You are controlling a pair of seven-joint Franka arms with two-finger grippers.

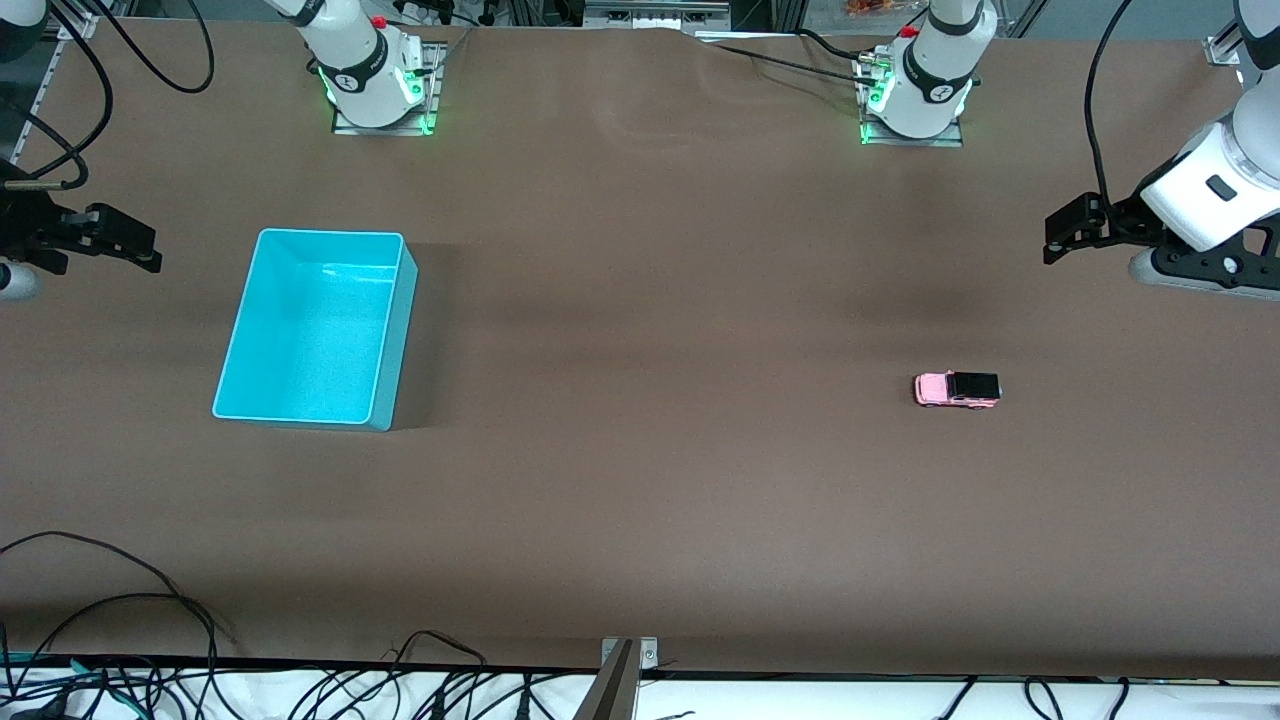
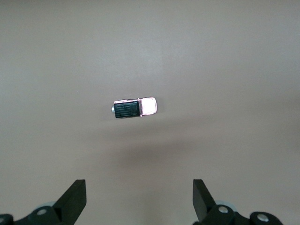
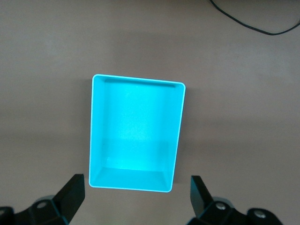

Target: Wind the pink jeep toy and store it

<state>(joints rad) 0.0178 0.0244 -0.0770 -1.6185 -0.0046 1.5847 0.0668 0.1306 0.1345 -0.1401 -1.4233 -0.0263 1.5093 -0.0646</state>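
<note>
The pink jeep toy (image 1: 957, 389), light pink with a black roof, stands alone on the brown table toward the left arm's end. It also shows in the left wrist view (image 2: 135, 108), apart from the gripper. My left gripper (image 1: 1056, 238) is open and empty, up in the air over the table's left-arm end; its fingers (image 2: 75, 197) stand wide apart. The turquoise bin (image 1: 398, 330) stands empty toward the right arm's end and shows in the right wrist view (image 3: 92, 131). My right gripper (image 1: 148, 250) is open and empty, raised beside the bin.
Black cables (image 1: 120, 600) lie along the table edge nearest the front camera, with a metal bracket (image 1: 628, 655) at its middle. A cable (image 3: 253, 23) shows on the table in the right wrist view. Both arm bases (image 1: 380, 80) stand at the table edge farthest from the front camera.
</note>
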